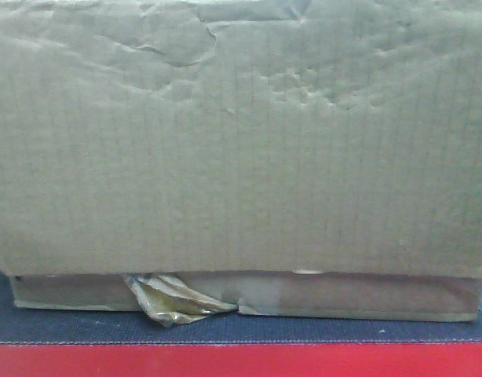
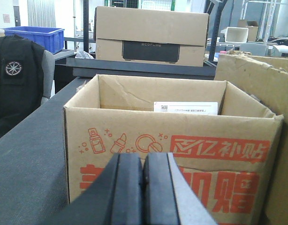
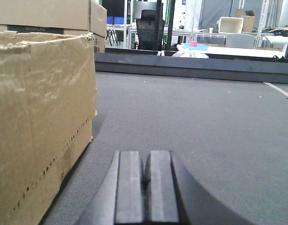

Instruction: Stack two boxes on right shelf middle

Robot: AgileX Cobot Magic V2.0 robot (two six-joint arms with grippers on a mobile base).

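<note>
A large plain cardboard box (image 1: 241, 141) fills the front view, its wall creased and a torn tape flap (image 1: 174, 300) hanging at its lower edge. In the left wrist view an open cardboard box with red print (image 2: 172, 145) stands straight ahead of my left gripper (image 2: 144, 178), which is shut and empty, close to its front wall. The plain box's edge (image 2: 256, 93) shows at its right. In the right wrist view the plain box (image 3: 41, 117) stands at the left, and my right gripper (image 3: 145, 178) is shut and empty beside it over the grey surface.
A closed carton with a dark label (image 2: 151, 35) sits on a dark shelf (image 2: 139, 68) behind the printed box. A blue bin (image 2: 34, 35) and a black jacket on a chair (image 2: 17, 79) are at the left. The grey mat (image 3: 205, 126) stretches right. A red edge (image 1: 241, 361) runs along the bottom.
</note>
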